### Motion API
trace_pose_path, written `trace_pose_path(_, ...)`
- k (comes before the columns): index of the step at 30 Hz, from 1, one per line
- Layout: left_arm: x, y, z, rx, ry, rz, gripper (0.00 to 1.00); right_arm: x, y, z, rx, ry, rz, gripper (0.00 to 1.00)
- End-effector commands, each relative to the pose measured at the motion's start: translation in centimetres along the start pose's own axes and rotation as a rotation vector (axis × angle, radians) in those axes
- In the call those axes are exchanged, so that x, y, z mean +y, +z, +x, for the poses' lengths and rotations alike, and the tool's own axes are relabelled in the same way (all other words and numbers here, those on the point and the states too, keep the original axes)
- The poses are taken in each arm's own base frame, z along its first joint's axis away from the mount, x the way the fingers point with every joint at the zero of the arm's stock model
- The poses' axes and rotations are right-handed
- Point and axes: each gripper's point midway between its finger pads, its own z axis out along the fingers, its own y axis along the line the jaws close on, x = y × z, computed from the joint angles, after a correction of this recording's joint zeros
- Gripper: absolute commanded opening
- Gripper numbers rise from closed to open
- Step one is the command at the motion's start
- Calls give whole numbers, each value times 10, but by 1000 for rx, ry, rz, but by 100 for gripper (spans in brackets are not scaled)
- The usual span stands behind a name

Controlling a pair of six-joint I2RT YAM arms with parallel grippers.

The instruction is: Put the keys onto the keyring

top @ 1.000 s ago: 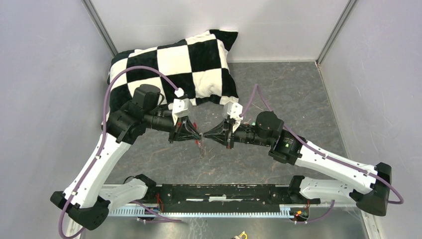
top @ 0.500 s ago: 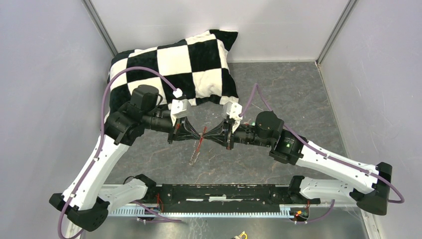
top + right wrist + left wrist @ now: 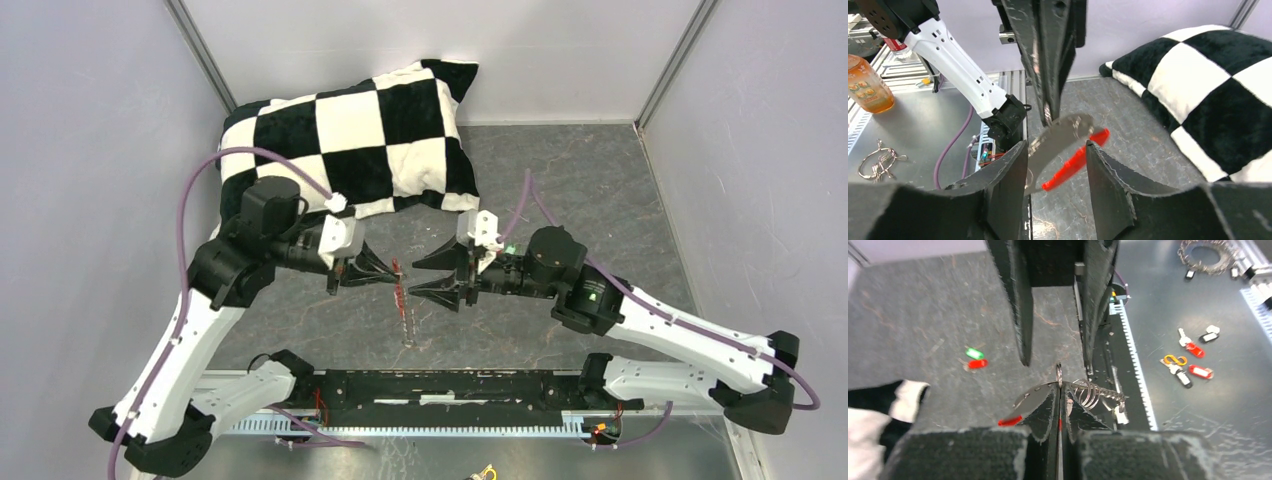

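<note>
Left hand (image 3: 390,276) grips the thin silvery ring with curved red fob (image 3: 1075,160). The half-spread, empty right hand (image 3: 413,277) should take the ring back from the left hand.

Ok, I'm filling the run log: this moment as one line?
left gripper: shut on keyring | right gripper: open, facing it | keys: lying on table, not threaded
</note>
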Motion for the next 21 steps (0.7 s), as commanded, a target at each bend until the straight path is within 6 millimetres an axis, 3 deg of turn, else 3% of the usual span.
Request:
trace_pose_path(1,-20,-16,-44,-116,376,22,2,10,-23,-53,-132,-83,-5,53)
trace_pose_path(7,-28,-21,-56,-146,474,33,2,13,-35,-67,-173,-101,2,55)
trace_pose_path(13,-28,-27,-53,-135,706,-21,2,19,-27,-74,-187,-121,-53,54)
trace_pose_path(21,-25,-30,-50,-115,883,-56,2,26,-20,-83,-219,-182,-108,48)
